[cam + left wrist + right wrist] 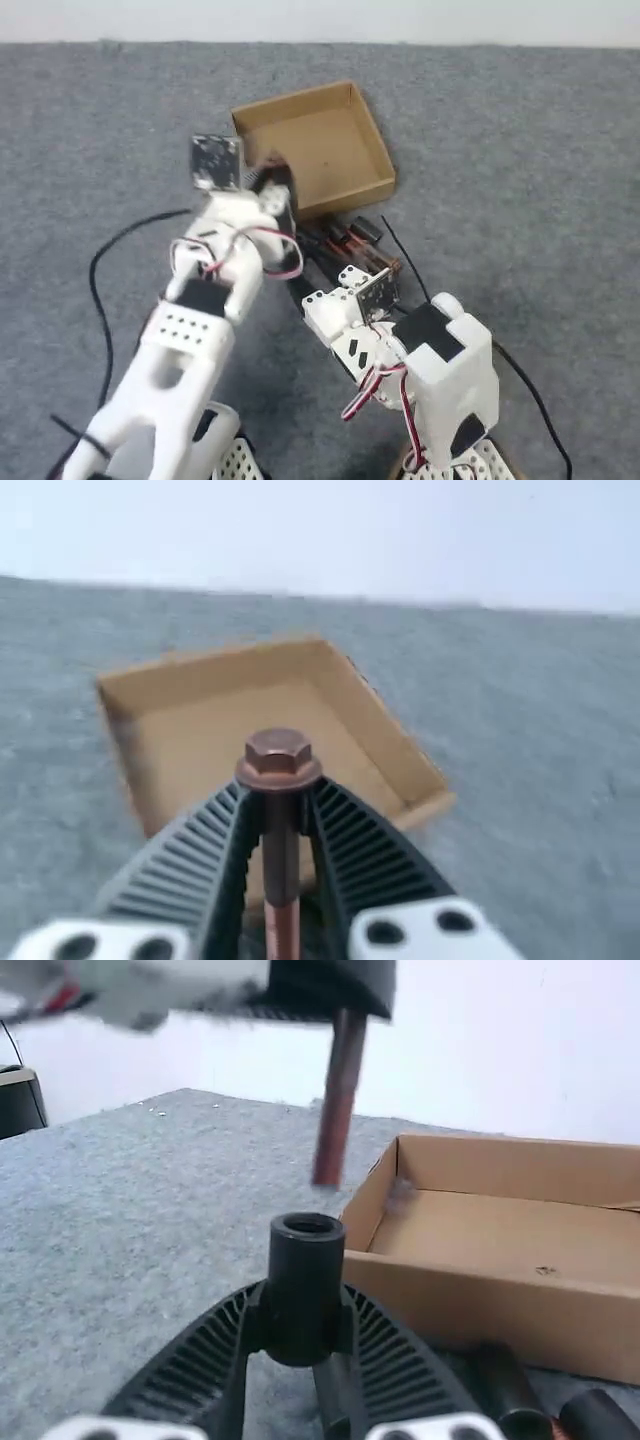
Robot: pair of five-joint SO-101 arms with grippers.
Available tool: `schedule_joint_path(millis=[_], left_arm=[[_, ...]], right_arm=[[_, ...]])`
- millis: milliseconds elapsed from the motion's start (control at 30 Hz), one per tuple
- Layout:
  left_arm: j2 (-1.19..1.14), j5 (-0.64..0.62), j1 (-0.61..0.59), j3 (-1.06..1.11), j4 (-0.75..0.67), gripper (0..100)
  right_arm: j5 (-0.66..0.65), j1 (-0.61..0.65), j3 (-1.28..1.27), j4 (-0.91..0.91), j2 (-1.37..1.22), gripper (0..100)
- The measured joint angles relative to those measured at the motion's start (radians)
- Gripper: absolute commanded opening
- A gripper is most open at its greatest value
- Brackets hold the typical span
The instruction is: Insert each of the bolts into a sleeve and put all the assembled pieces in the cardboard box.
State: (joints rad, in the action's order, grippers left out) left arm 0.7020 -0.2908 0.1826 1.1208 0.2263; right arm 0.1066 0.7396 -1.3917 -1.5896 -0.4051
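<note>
Black sleeve (305,1270): upright, clamped in right gripper (303,1312). Copper bolt (335,1100): pinched below its head by left gripper (278,798), tip above, seemingly off-bore. Best centred, held vertical, then lowered. Cardboard box (500,1295): just behind.

The table (520,150) was covered in grey, felt-like carpet that ran back to a pale wall (320,18). An open box (372,135) sat on it, turned at an angle to the table's edge. Just beside the box's near wall lay a loose heap of dark sleeves (365,228) and coppery bolts (345,250), several touching one another. A black cable (95,285) curled over the carpet on one side and another (530,390) trailed on the other. Two arm bases (235,460) stood at the near edge.
</note>
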Motion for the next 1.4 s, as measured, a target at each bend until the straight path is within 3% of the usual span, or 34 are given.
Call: schedule_joint_path(millis=[100,533,967,1400], left_arm=[[0.071,0.0,0.048,0.052,0.0,1],[0.342,0.002,0.048,0.195,-0.011,1],[0.348,0.002,0.051,0.212,-0.011,1],[0.348,0.003,0.146,0.235,0.012,1]], right_arm=[[0.0,0.0,0.0,-0.006,0.0,0.6],[0.0,0.0,0.0,-0.006,0.0,0.6],[0.0,0.0,-0.005,-0.006,0.0,0.6],[0.0,-0.038,-0.098,-0.006,0.051,0.6]])
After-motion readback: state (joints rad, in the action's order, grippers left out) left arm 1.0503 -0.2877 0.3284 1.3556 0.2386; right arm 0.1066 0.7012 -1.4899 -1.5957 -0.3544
